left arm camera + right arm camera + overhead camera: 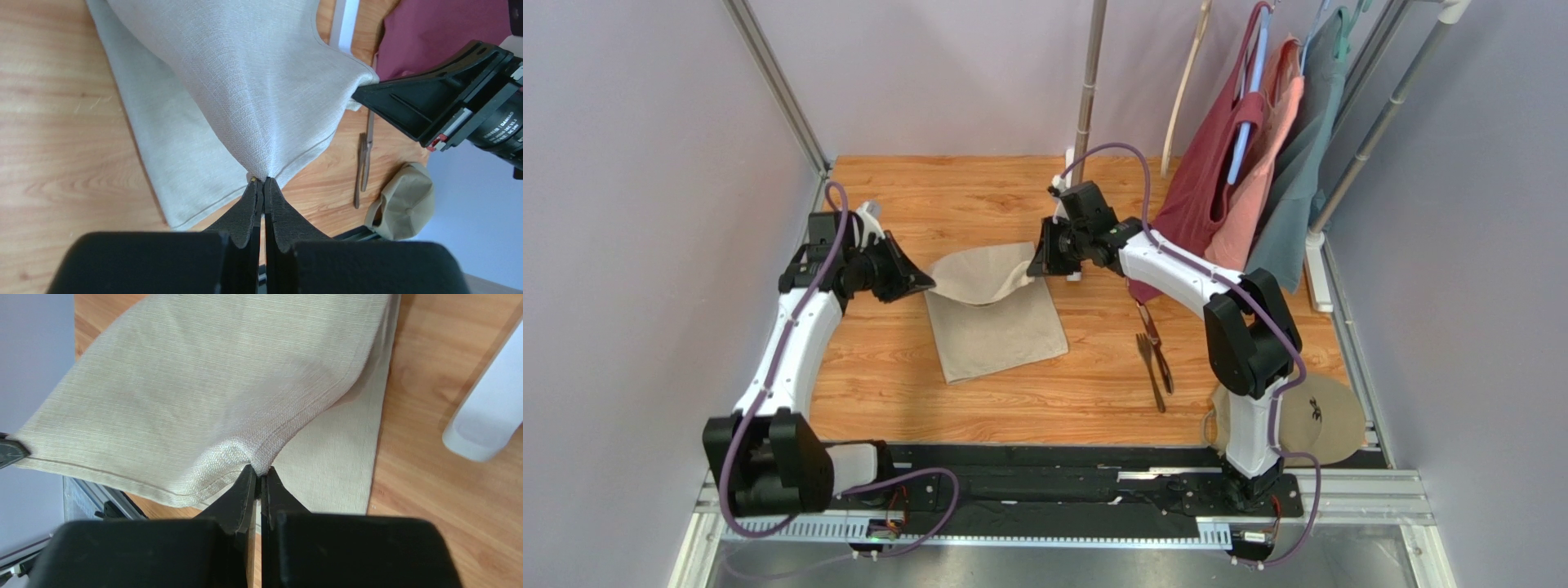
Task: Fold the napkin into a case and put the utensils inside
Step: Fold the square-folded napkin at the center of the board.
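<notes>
Beige-tan napkin [999,328] lies half raised on the wooden table [891,380]; we pinch its far corners, left gripper [925,284] and right gripper [1035,270] each clamped on cloth, while the utensils [1154,355] rest near its right edge.

The napkin [995,325] is plain beige-tan with a fine woven texture. The utensils [1155,359] are dark brown. The table [928,196] is orange-brown wood with darker grain lines. Of the garments [1208,184], one is maroon, one salmon, one grey-teal.
</notes>
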Tool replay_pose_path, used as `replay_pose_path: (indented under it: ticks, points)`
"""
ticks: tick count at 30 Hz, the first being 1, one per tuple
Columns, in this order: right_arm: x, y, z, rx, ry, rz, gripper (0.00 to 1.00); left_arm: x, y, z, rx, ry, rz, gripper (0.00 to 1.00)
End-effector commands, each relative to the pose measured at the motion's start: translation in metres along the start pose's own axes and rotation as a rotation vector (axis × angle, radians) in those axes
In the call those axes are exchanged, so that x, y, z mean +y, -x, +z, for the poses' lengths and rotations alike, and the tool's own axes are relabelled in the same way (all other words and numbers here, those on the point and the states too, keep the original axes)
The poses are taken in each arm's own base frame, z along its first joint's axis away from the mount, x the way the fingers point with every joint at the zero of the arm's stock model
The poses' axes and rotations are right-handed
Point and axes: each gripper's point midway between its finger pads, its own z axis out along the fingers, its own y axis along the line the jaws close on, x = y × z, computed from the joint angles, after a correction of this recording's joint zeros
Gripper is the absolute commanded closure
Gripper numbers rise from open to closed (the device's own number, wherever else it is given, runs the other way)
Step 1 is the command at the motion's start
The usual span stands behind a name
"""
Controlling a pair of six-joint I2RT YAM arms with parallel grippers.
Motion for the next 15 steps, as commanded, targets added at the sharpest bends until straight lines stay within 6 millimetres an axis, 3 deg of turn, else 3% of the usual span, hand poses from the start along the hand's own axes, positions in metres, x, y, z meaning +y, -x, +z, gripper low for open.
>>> replay_pose_path:
  ticks: [1,5,8,15]
  points:
    - [0.012,-0.008,-0.018,-0.004,0.041,-0.002,1.0,0.023,-0.033,-0.012,0.025,0.094,-0.023,1.0]
    - [0.001,-0.024,-0.013,0.032,0.027,0.007,1.0,0.045,-0.076,0.008,0.122,0.088,-0.141,1.0]
    - [-0.006,-0.028,-0.01,0.039,0.011,0.002,1.0,0.052,-0.092,0.014,0.138,0.087,-0.177,1.0]
    - [-0.015,-0.038,-0.004,0.069,-0.006,-0.005,1.0,0.058,-0.104,0.019,0.14,0.125,-0.176,1.0]
